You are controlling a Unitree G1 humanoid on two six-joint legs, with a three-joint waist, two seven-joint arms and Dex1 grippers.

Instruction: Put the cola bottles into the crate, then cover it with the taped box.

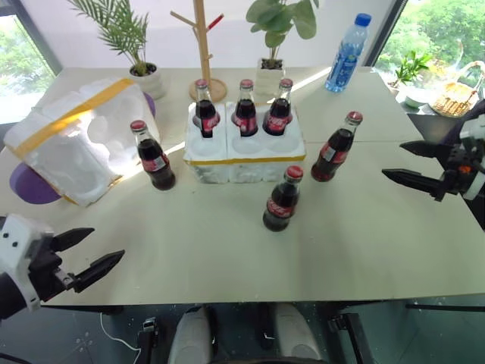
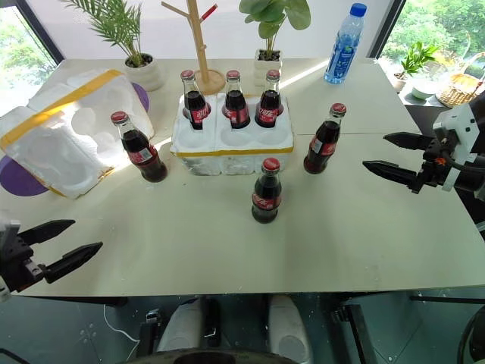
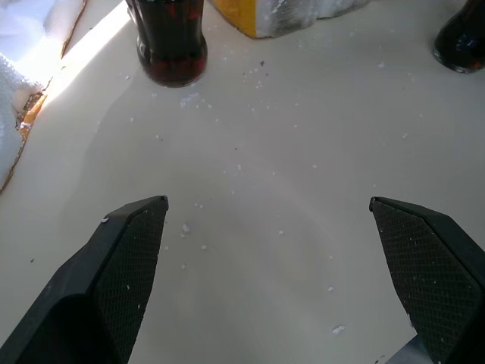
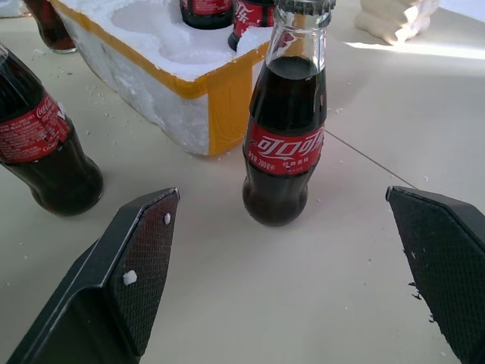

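Both claws hang spread wide and empty over the worktop [image 1: 227,265], my right claw [image 1: 413,163] level with the nearest loose cola bottle [image 1: 336,148], which stands upright just off the crate [image 1: 246,155] on that claw's side (my pick for the next grab, I judge, is the loose one beside the taped box). Three bottles already sit in the crate's far row. My left claw [image 1: 87,254] is well short of its closest bottle [image 1: 154,155], beside the taped box [image 1: 72,144].
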